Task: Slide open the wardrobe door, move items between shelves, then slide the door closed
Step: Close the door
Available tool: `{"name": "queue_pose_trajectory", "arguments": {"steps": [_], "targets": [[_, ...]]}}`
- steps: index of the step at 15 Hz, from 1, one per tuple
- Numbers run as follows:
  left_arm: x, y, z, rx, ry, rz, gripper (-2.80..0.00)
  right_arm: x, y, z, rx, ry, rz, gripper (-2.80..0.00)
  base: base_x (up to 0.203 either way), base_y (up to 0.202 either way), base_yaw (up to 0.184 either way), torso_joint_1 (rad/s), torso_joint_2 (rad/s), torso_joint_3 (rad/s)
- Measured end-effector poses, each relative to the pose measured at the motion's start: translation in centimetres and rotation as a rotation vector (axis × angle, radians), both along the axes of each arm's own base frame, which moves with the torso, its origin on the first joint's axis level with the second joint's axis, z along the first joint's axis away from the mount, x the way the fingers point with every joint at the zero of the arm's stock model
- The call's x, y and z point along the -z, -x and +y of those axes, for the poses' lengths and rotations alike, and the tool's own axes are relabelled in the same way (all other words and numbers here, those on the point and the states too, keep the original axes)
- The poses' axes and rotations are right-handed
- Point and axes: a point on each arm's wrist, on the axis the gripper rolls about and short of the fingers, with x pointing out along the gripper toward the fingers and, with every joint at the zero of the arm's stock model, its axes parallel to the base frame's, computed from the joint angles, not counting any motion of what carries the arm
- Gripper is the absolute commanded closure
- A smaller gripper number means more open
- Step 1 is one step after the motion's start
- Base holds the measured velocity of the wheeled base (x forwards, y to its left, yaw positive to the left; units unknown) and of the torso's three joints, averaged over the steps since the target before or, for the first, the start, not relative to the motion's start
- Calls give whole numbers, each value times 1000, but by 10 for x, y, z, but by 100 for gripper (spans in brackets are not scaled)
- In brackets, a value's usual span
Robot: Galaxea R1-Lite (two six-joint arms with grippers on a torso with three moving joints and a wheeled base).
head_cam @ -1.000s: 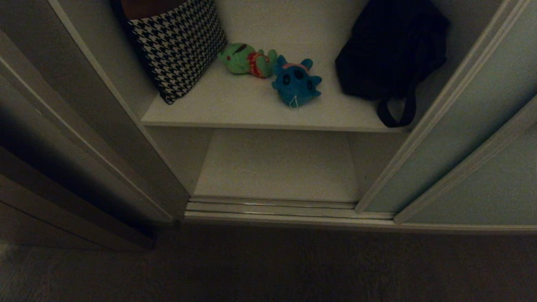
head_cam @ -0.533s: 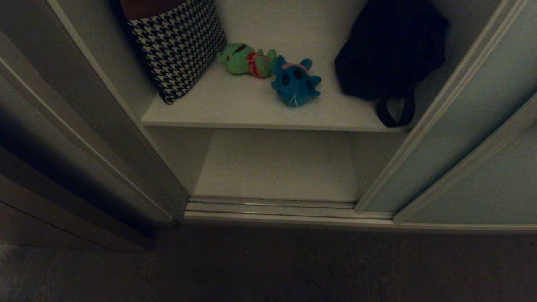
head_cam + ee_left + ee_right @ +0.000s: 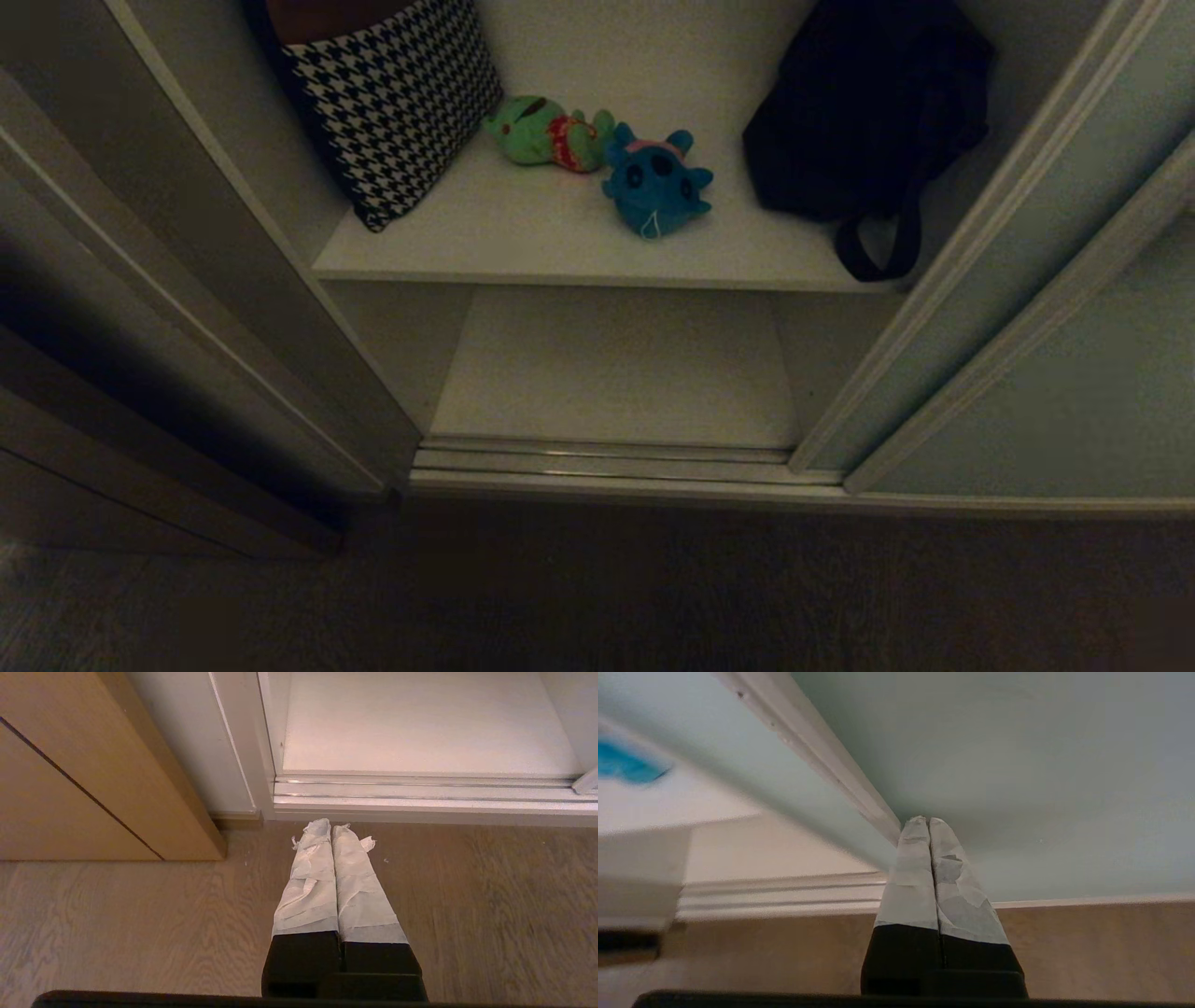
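The wardrobe stands open in the head view. On the upper shelf [image 3: 523, 238] lie the green plush toy [image 3: 546, 133] and the blue one [image 3: 656, 184], touching each other. The lower shelf [image 3: 616, 373] is bare. The pale grey-green sliding wardrobe door [image 3: 1055, 392] stands at the right. Neither arm shows in the head view. My right gripper [image 3: 928, 820] is shut and empty, its tips against the door panel [image 3: 1041, 765] beside the slim metal frame [image 3: 822, 760]. My left gripper [image 3: 331, 826] is parked, shut and empty, low over the floor before the door track.
A houndstooth cushion [image 3: 392, 93] leans at the upper shelf's left; a black bag [image 3: 864, 112] with a hanging strap sits at its right. The metal track [image 3: 607, 462] runs along the wardrobe's bottom. A brown wooden panel [image 3: 93, 788] stands left of the opening, on wood floor [image 3: 597, 588].
The front door panel's edge has slid a little to the left, not yet narrowing the opening. The toys, cushion and bag have stayed where they were.
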Motion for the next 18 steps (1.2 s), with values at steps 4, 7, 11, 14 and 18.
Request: {"name": "queue_pose_trajectory", "arguments": {"steps": [4, 7, 11, 14, 18], "targets": [[0, 0, 0, 0, 1, -1, 0, -7, 4, 49, -127, 22, -39, 0, 0, 0, 0, 0, 0, 0], [0, 0, 0, 0, 0, -2, 0, -6, 17, 98, -272, 34, -49, 0, 0, 0, 0, 0, 0, 0], [0, 0, 0, 1, 0, 0, 0, 5, 58, 123, -386, 133, -71, 0, 0, 0, 0, 0, 0, 0], [0, 0, 0, 1, 0, 1, 0, 9, 80, 110, -337, 179, -89, 0, 0, 0, 0, 0, 0, 0], [0, 0, 0, 0, 0, 2, 0, 7, 97, 71, -65, 191, -95, 0, 0, 0, 0, 0, 0, 0]]}}
